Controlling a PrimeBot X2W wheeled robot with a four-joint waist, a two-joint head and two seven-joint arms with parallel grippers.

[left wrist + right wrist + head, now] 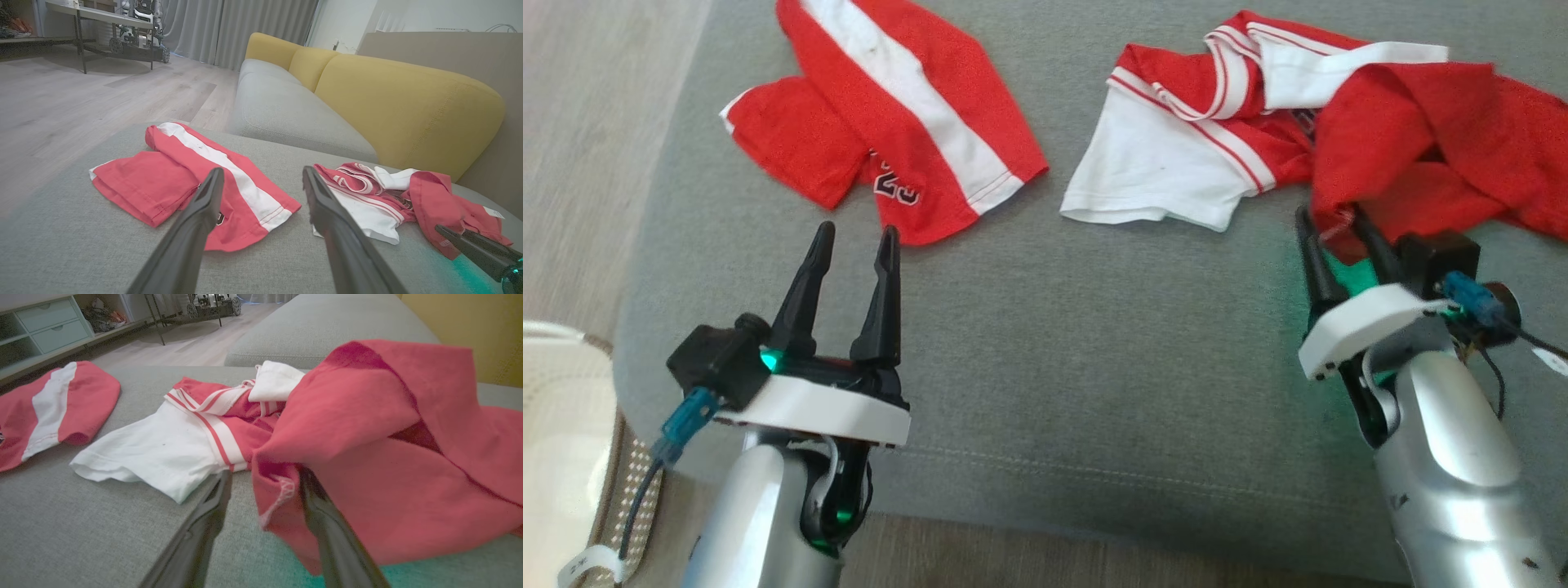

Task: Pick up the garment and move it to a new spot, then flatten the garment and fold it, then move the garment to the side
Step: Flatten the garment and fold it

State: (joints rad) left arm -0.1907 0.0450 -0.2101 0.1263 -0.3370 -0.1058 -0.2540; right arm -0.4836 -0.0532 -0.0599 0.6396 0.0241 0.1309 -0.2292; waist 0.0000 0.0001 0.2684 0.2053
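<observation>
- My right pincer (pixel 1330 219) stands partly open around a red hem fold of the garment (pixel 1413 139). It is not pinched yet; I judge this is to lift it.
- My left pincer (pixel 858 233) is wide open and empty, near the red shorts (pixel 915 106).
- The garment lies crumpled on the grey sofa cushion (pixel 1045 343), its long axis across me, the white sleeve pointing left.

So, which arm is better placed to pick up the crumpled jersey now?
Right. The right gripper has its jaws astride the red hem of the jersey; the left gripper hovers open by the other folded red garment, away from the jersey.
</observation>
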